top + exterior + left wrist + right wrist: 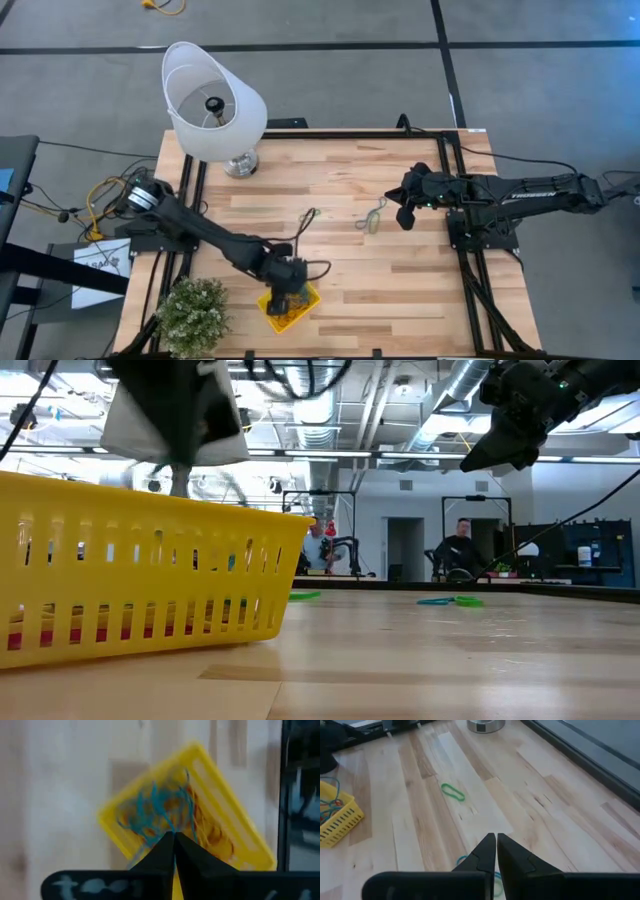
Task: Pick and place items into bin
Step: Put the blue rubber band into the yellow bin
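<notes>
The yellow bin [309, 295] stands near the table's front edge and holds several coloured rubber bands. My left gripper [284, 296] hangs over it, shut, with blue rubber-band strands [156, 809] fanning out from its fingertips [173, 836] above the bin [225, 802]. A green band [308, 218] and a green-and-blue pair [372, 216] lie flat on the wood mid-table. My right gripper [405, 216] is held above the table at the right, shut and empty [496, 838], with the pair just below it [461, 860]. My left gripper pinches the blue bands where the strands run together at its fingertips [169, 831]. The fingers come steeply from above. The strands hang slack below them over the bin's inside. How many bands are held, I cannot tell.
A white lampshade [213, 100] on a metal base stands at the far left corner. A green potted plant [190, 315] sits at the front left, right beside the bin. Black frame rails [455, 170] run along both sides. Bare wood lies between the bin and the loose bands.
</notes>
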`<state>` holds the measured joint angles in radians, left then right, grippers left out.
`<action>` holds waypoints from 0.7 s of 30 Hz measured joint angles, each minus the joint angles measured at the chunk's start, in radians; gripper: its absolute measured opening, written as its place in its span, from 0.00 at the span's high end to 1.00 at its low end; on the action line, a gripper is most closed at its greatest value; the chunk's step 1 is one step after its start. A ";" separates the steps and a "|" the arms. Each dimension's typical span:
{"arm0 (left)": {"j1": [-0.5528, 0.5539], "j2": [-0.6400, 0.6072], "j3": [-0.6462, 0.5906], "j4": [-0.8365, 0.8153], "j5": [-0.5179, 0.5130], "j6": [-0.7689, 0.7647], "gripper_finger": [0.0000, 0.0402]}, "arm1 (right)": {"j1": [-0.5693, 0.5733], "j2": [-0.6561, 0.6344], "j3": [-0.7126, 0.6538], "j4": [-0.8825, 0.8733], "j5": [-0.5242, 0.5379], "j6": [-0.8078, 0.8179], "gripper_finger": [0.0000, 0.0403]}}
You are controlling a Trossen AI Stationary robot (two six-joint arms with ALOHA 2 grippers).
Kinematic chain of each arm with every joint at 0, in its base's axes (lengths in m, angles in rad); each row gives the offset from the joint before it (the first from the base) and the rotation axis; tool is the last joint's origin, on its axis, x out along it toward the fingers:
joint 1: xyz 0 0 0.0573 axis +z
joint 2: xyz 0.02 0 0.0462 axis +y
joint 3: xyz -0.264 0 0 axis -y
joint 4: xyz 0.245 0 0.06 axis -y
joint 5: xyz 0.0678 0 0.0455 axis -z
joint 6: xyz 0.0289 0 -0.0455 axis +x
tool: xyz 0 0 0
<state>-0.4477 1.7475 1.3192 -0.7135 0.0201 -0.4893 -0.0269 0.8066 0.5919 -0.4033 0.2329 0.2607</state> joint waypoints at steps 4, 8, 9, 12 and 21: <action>-0.002 0.054 -0.001 0.001 0.076 0.027 1.00 | 0.000 0.000 0.000 -0.001 0.000 0.009 0.97; 0.006 0.090 -0.001 0.002 0.073 0.035 1.00 | 0.000 0.000 0.000 -0.002 0.000 0.010 0.97; 0.009 0.091 -0.001 -0.002 0.070 0.034 1.00 | 0.000 0.000 0.000 -0.002 0.000 0.013 0.97; 0.020 0.089 0.000 0.005 0.062 0.036 0.96 | 0.000 0.007 0.001 -0.004 0.000 0.052 0.97; 0.023 0.089 0.000 0.043 0.035 0.085 0.79 | 0.000 0.168 0.002 -0.075 -0.012 -0.078 0.92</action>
<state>-0.4242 1.8362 1.3193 -0.6702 0.0552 -0.4046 -0.0269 0.9742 0.5934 -0.4782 0.2211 0.1827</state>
